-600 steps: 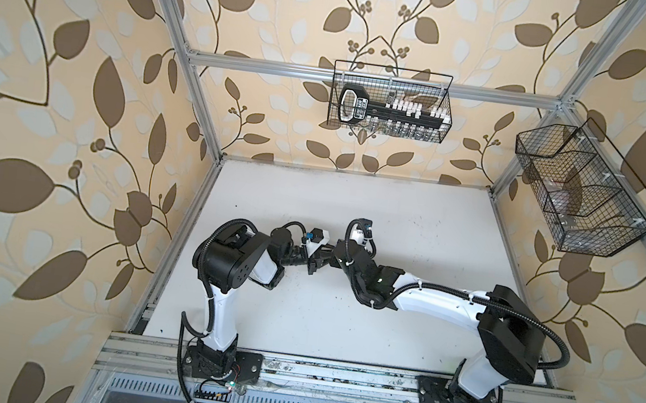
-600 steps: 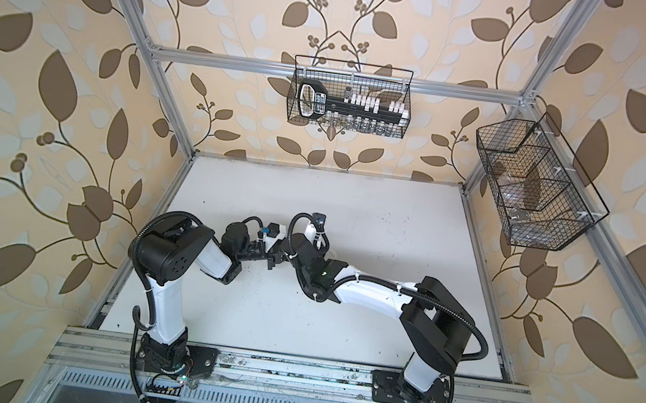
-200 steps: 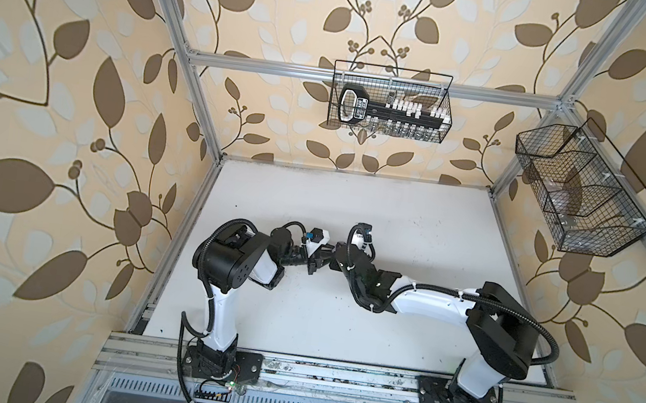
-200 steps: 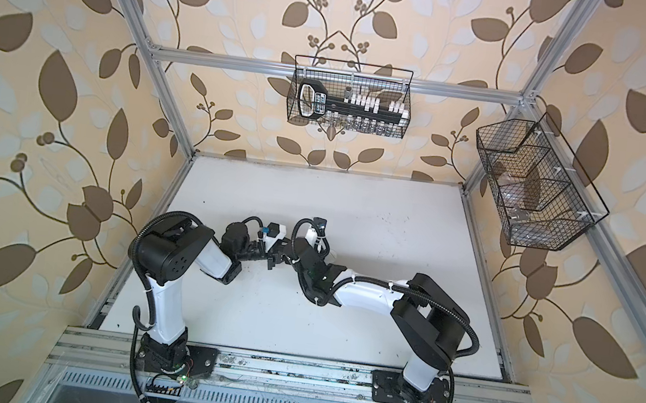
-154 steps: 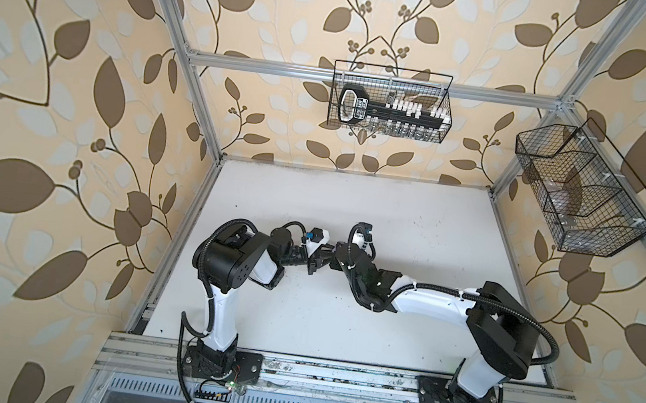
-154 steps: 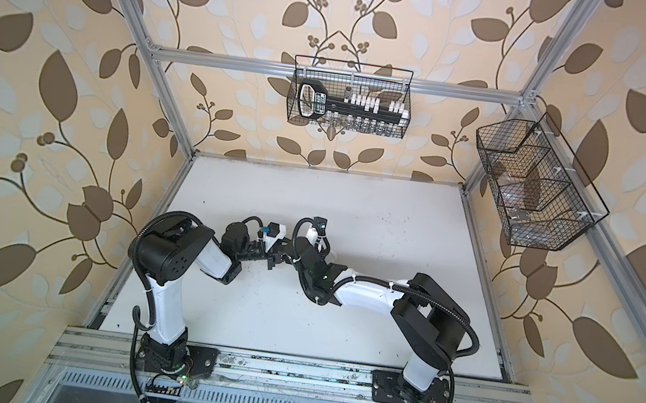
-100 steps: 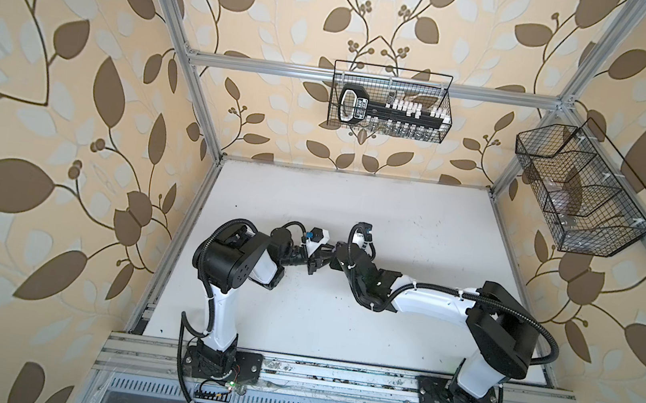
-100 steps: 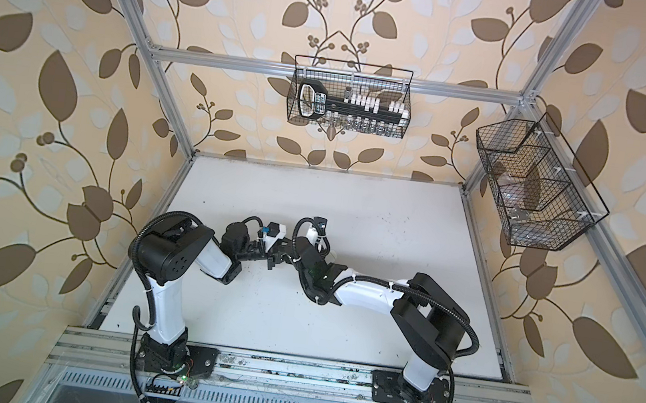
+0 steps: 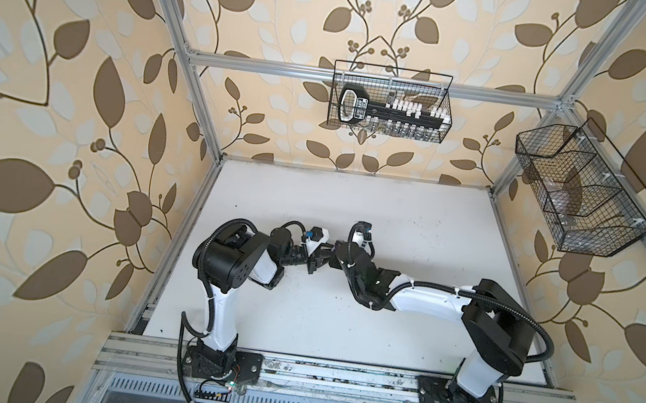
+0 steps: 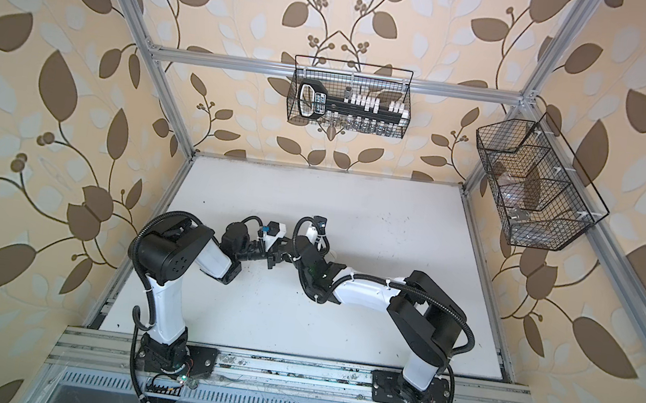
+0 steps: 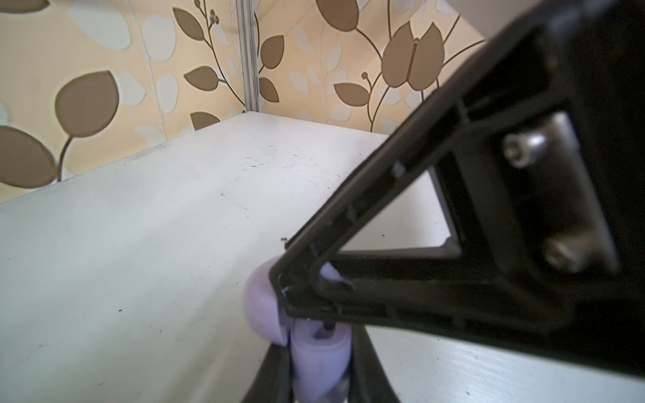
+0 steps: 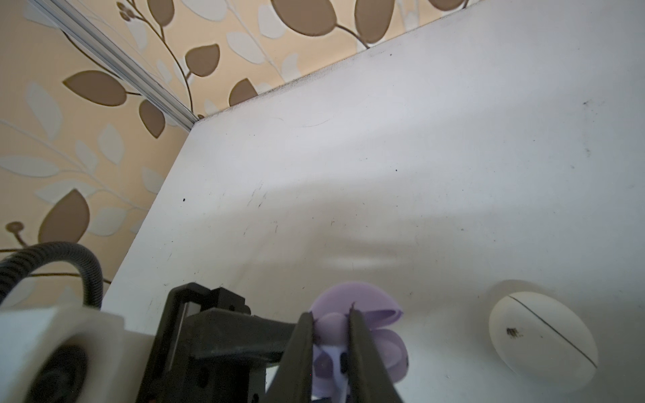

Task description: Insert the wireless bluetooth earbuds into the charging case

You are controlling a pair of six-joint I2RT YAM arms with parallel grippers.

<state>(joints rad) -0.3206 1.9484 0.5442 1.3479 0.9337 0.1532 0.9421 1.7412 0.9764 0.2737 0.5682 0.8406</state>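
The left claw (image 9: pixel 318 257) is clamping the open lavender charging case (image 12: pixel 359 303); the right claw (image 12: pixel 331 315) is pinching a lavender earbud (image 12: pixel 331 331) at its opening. A shut white case (image 12: pixel 541 336) is lying beside the right claw.

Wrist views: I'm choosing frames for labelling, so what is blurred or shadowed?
Left wrist view: lavender case badly out of focus, far table sharp. Right wrist view: lavender case soft, white case sharper, a broad soft shadow crosses the table.

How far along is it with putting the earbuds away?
Done, perhaps: the white case lies shut; its contents are hidden. In hand: the left gripper grips the open lavender case while the right gripper pinches a lavender earbud over it. Left: seat it and close the case.
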